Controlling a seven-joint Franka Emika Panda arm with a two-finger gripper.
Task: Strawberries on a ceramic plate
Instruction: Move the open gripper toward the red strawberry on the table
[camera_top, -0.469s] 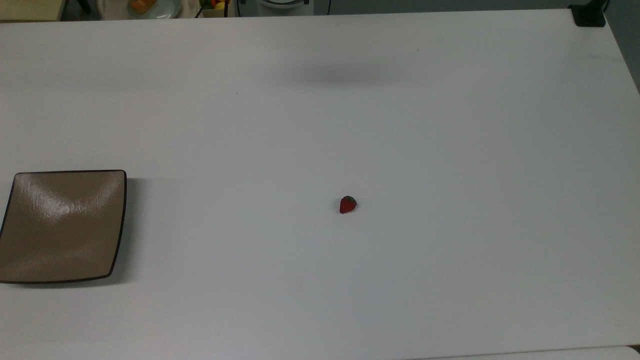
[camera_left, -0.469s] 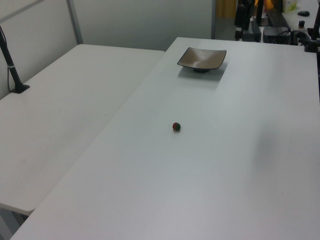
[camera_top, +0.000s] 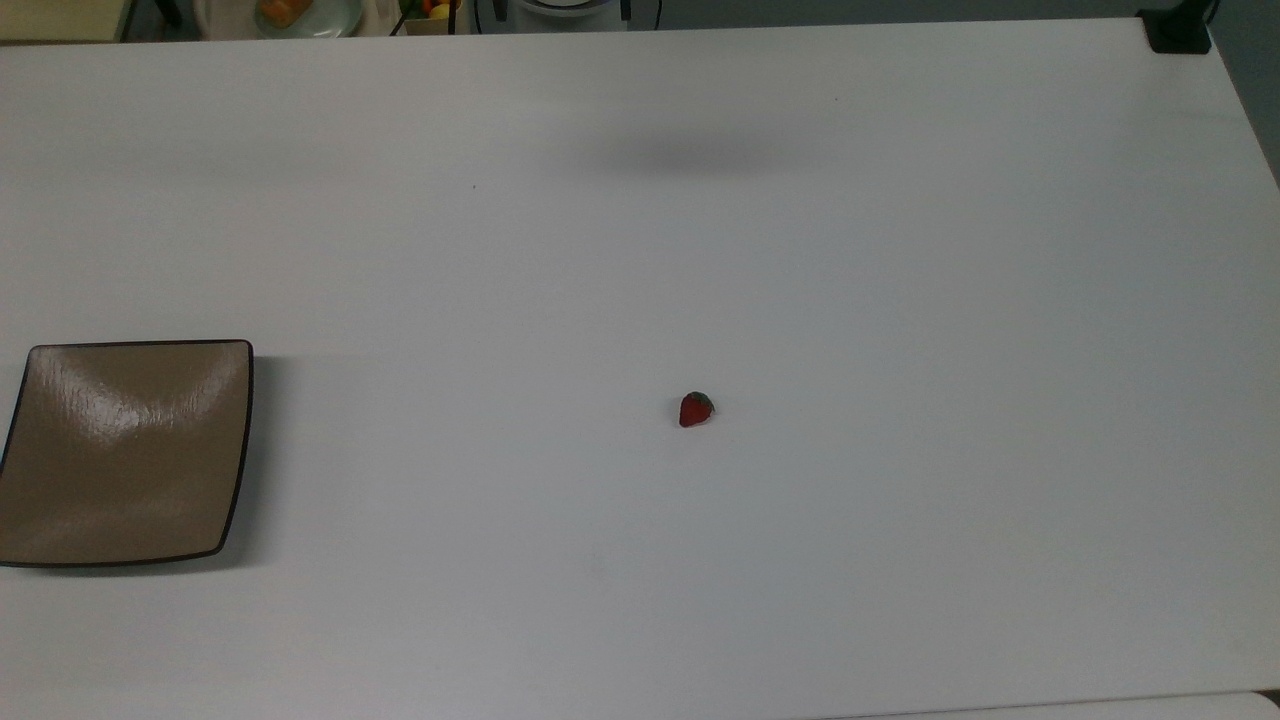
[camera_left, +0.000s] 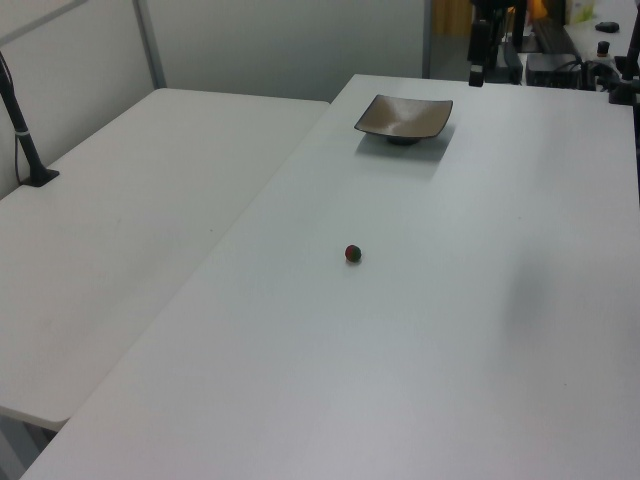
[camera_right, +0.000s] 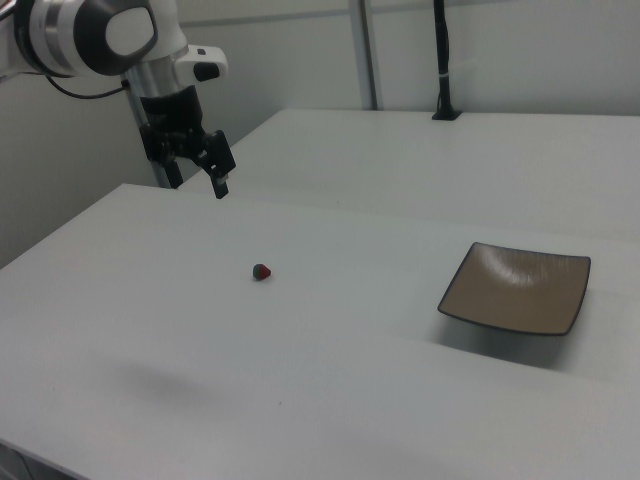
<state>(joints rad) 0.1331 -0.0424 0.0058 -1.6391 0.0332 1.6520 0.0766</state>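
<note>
A tiny red strawberry (camera_top: 696, 409) with a dark green cap lies on the white table (camera_top: 900, 300), near the middle; I also see the strawberry (camera_left: 352, 253) in the left view and the strawberry (camera_right: 261, 271) in the right view. The square glossy tan ceramic plate (camera_top: 125, 452) sits bare at the top view's left edge, far from the fruit; the plate (camera_right: 515, 288) is at the right view's right. My gripper (camera_right: 197, 178) hangs open and holds nothing, above the table edge to the upper left of the strawberry in the right view.
A second white table (camera_left: 130, 230) adjoins on the left view's left, with a black post (camera_left: 25, 140) clamped on it. A round pale plate with orange food (camera_top: 290, 14) lies beyond the top view's upper edge. The arm's soft shadow (camera_top: 690, 152) falls on the table.
The arm's part at the top view's upper edge has shifted slightly. The strawberry and the plate have not moved.
</note>
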